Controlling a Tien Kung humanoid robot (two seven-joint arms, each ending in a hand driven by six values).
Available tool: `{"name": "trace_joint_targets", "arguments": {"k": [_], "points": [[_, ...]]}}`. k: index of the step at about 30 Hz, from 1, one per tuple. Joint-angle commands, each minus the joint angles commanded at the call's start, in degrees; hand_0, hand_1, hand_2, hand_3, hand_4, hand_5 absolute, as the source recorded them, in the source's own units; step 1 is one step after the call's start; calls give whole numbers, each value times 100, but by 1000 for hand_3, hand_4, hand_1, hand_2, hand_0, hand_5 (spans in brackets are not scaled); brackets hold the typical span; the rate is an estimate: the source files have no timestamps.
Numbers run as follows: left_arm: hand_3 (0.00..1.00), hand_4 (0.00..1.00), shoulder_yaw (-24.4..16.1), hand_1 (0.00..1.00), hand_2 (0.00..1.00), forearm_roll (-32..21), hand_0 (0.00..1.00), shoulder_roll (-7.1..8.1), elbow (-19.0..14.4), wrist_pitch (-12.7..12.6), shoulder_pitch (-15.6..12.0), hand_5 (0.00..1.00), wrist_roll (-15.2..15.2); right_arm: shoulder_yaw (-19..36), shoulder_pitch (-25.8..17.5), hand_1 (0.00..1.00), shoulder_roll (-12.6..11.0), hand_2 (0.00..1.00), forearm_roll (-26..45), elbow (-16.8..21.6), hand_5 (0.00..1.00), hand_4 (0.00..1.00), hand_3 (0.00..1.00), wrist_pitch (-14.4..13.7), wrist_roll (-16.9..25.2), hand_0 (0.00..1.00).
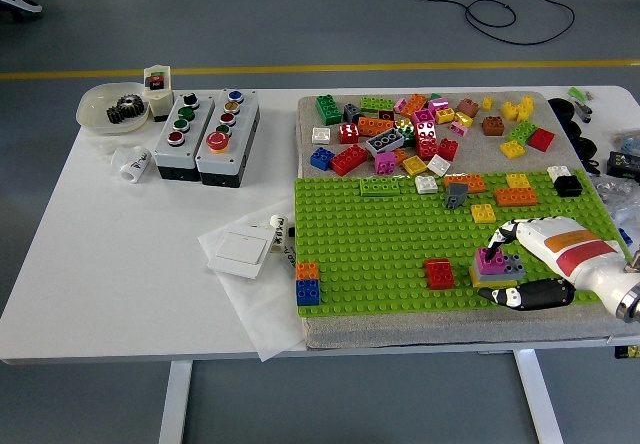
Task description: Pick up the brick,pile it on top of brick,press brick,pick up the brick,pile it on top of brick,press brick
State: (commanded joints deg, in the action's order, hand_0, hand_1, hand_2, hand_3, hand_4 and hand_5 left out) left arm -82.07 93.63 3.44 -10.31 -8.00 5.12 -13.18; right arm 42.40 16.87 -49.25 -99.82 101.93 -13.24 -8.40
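Head view, left to right. A bowl [103, 106] with a gear is sitting at the far-left table corner, two button boxes [205, 136] just beside it, a white switch plate [240, 252] lying on paper nearer the front. The left hand is not showing at all. A blue-and-orange brick stack [308, 284] is standing at the left edge of the green baseplate [380, 239]. A loose brick pile [430, 129] is lying on the grey mat behind the baseplate. A red brick [439, 274] is sitting alone on the baseplate, near the working stack. That stack is standing near the baseplate's front right: a yellow brick [494, 280] at the bottom, a grey brick [512, 264] over it, a magenta brick [490, 260] on top at its left part. The right hand [530, 264] is reaching in from the right edge, one fingertip [499, 246] bearing down on the magenta brick, the thumb lying low along the front of the stack; the fingers are pressing, not wrapping anything. Judging progress: this looks like a press step, and with three layers up probably the second one, so the task is likely near its end. Whether the top brick is fully seated is too small to tell.
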Motion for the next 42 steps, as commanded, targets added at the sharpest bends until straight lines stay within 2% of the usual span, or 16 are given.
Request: {"name": "trace_joint_targets", "arguments": {"k": [4, 6, 10, 13, 14, 15, 19, 20, 25, 26, 31, 32, 33, 37, 38, 42], "points": [[619, 647, -58, 794, 828, 73, 759, 4, 0, 3, -15, 672, -9, 367, -221, 667, 150, 711, 710, 0, 527, 890, 561, -806, 136, 685], [619, 647, -65, 794, 828, 85, 759, 5, 0, 4, -19, 672, -13, 497, -275, 667, 207, 711, 919, 0, 527, 890, 561, -1056, 203, 685], [620, 647, -66, 792, 826, 98, 759, 7, 0, 6, -32, 672, -29, 1063, -389, 686, 496, 724, 1775, 0, 527, 891, 574, -1783, 714, 709], [620, 647, -69, 792, 826, 109, 759, 5, 0, -5, -35, 672, -44, 1306, -407, 686, 672, 724, 2520, 0, 527, 891, 574, -2174, 1149, 709], [620, 646, -70, 790, 827, 110, 759, 4, 0, -7, -36, 669, -47, 1374, -407, 724, 721, 755, 2743, 0, 536, 912, 628, -2290, 1320, 747], [620, 646, -68, 790, 827, 112, 759, 3, 0, -6, -36, 669, -50, 1447, -405, 724, 774, 755, 3004, 0, 536, 912, 628, -2374, 1470, 747], [620, 646, -39, 790, 827, 85, 759, 1, 0, -8, -39, 669, -52, 1669, -402, 724, 890, 755, 3972, 0, 536, 912, 628, -2374, 2036, 747], [621, 646, -37, 791, 827, 83, 760, 2, 0, -8, -39, 670, -52, 1675, -403, 726, 893, 761, 4131, 0, 581, 938, 649, -2374, 2057, 760], [621, 646, 4, 791, 827, 36, 760, -8, 0, -8, -27, 670, -76, 1849, -364, 726, 978, 761, 5347, -494, 581, 938, 649, -2343, 2326, 760], [620, 647, 7, 790, 826, 36, 760, -10, 0, -6, -27, 670, -82, 1875, -363, 731, 994, 769, 5571, -578, 704, 985, 690, -2317, 2349, 766], [620, 647, 32, 790, 826, 25, 760, -20, 0, 2, -50, 670, -97, 1941, -359, 731, 1024, 769, 6769, -884, 704, 985, 690, -2113, 2486, 766], [620, 646, 46, 789, 826, 9, 759, -21, 0, -1, -57, 669, -95, 1964, -358, 744, 1030, 799, 6975, -972, 774, 998, 775, -2063, 2496, 785], [620, 646, 45, 789, 826, 15, 759, -24, 0, -5, -63, 669, -98, 1991, -363, 744, 1041, 799, 7174, -1062, 774, 998, 775, -2017, 2527, 785], [620, 646, 68, 789, 826, -2, 759, -35, 0, -10, -77, 669, -102, 2025, -344, 744, 1088, 799, 7603, -1309, 774, 998, 775, -1910, 2638, 785], [621, 646, 58, 789, 825, -1, 755, -41, 0, -11, -85, 669, -101, 2007, -308, 765, 1120, 815, 7693, -1407, 851, 998, 817, -1872, 2673, 804], [621, 646, 55, 789, 825, -4, 755, -53, 0, -11, -108, 669, -101, 1948, -199, 765, 1243, 815, 7840, -1698, 851, 998, 817, -1715, 2741, 804]]}}
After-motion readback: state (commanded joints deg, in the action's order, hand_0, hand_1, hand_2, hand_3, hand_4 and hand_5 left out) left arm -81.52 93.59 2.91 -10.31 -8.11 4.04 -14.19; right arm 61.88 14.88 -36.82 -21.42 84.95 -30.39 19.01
